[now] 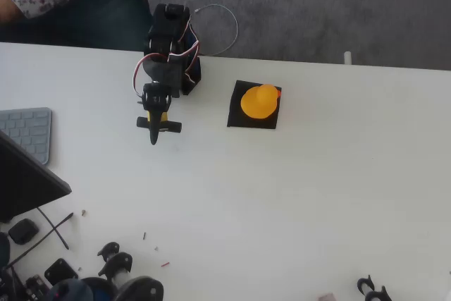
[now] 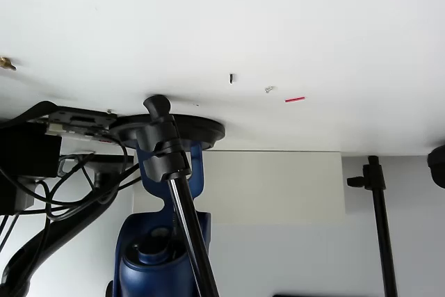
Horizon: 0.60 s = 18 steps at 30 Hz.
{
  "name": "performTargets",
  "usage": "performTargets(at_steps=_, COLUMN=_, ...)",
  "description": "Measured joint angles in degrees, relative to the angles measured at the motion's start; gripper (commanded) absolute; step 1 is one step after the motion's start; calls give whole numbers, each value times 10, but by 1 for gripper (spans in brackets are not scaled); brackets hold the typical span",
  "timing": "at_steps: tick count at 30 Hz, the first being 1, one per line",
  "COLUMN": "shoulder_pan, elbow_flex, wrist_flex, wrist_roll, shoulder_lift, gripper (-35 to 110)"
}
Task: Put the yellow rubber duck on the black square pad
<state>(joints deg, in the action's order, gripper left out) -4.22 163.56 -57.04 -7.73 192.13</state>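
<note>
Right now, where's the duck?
Overhead view: the duck sits on the black pad, right of the arm base near the table's far edge, apart from the gripper.

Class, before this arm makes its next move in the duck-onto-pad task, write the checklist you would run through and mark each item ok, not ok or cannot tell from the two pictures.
1. Duck sits on the pad: ok, in the overhead view it rests within the black square.
2. Duck upright: cannot tell from straight above.
3. Gripper free of the duck: ok, it is well to the left of the pad, apart from it.
4. Gripper empty: ok, nothing yellow at its tip.
5. Gripper open or shut: cannot tell; from above the tip shows no clear gap.
6. Table between arm and pad free of clutter: ok; small parts lie along the bottom edge, away from them.
</note>
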Motion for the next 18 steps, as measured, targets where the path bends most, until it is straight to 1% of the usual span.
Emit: performTargets(at_steps=18, shoulder_pan=0, elbow_flex=4, wrist_flex=2, wrist_roll=5, shoulder_lift=6, gripper=13)
